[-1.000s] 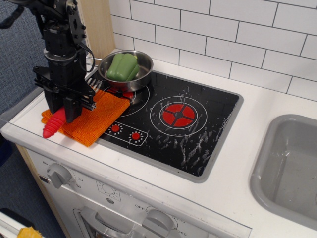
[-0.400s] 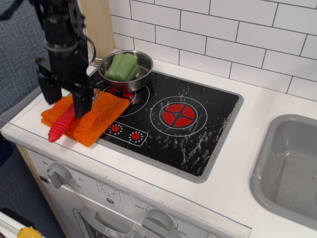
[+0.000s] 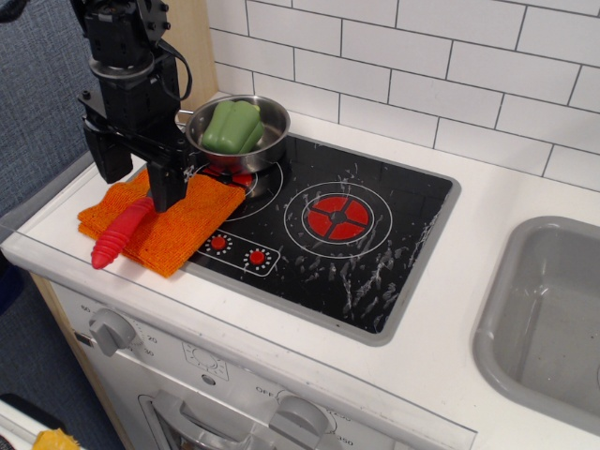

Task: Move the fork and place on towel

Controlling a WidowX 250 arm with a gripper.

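Note:
The fork (image 3: 120, 232) lies on the towel (image 3: 190, 218) with its ribbed red handle pointing to the front left. The handle's tip reaches past the towel's front edge onto the white counter. Its tines show just right of my gripper's right finger. The towel is an orange knitted cloth at the left end of the counter, partly on the black hob. My gripper (image 3: 129, 187) hangs just above the fork's far end. It is open and holds nothing, with one finger on each side of the fork.
A small steel pot (image 3: 238, 142) with a green pepper (image 3: 232, 126) stands on the back left burner, close behind the gripper. The black hob (image 3: 375, 244) has a red burner at its middle. A grey sink (image 3: 548, 309) is at the right. A wooden post (image 3: 187, 47) stands behind the arm.
My gripper has opened, let go of the fork and risen a little toward the back. The fork now rests on the towel.

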